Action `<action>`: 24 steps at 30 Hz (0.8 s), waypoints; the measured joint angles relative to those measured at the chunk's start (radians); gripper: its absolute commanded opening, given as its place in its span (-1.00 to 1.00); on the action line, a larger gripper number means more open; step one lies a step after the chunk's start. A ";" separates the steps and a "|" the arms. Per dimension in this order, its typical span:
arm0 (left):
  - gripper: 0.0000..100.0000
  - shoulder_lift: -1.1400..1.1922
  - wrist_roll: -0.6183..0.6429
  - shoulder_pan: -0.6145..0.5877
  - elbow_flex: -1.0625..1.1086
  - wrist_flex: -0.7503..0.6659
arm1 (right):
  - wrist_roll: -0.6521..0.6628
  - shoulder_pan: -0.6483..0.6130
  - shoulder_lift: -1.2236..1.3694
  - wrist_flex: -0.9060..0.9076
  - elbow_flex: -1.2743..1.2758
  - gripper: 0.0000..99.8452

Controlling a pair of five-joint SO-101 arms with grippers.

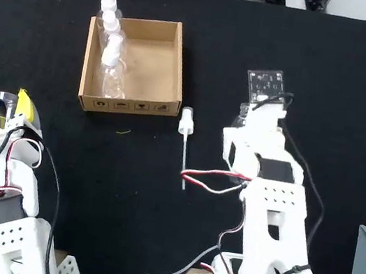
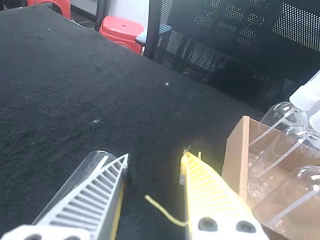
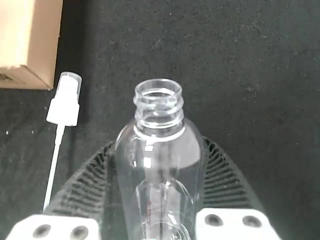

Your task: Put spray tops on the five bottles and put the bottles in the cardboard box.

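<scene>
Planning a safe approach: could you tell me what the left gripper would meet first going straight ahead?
Likely just the bare black table; the left gripper points past the brown cardboard box, which sits aside.

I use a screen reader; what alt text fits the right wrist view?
The right pincer is closed on a clear bottle with no top. A white spray top lies on the black table beside it, near a corner of the cardboard box.
</scene>
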 measured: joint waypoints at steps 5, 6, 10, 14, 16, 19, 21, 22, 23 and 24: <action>-0.69 0.000 0.000 0.021 0.000 0.003 | -0.035 0.000 0.000 -0.063 0.041 -0.77; -0.69 0.000 0.000 0.021 0.000 0.003 | -0.037 0.000 0.000 -0.072 0.048 -0.77; -0.69 0.000 -0.002 0.028 0.000 0.003 | -0.041 0.003 0.000 -0.118 0.071 -0.77; -0.69 0.000 -0.041 0.028 0.000 0.023 | -0.109 0.101 -0.002 -0.153 0.077 -0.77; -0.69 0.000 -0.049 0.028 -0.005 0.077 | -0.147 0.144 -0.002 -0.158 0.077 -0.77; -0.69 0.000 -0.054 0.068 -0.054 0.195 | -0.164 0.160 -0.002 -0.158 0.077 -0.77; -0.69 0.000 -0.060 0.101 -0.104 0.279 | -0.170 0.164 -0.002 -0.175 0.080 -0.77; -0.69 0.000 -0.074 0.126 -0.130 0.319 | -0.170 0.164 -0.002 -0.189 0.089 -0.77; -0.69 0.000 -0.100 0.147 -0.152 0.348 | -0.170 0.164 -0.002 -0.206 0.104 -0.77; -0.69 0.000 -0.127 0.169 -0.173 0.371 | -0.170 0.164 -0.002 -0.222 0.118 -0.77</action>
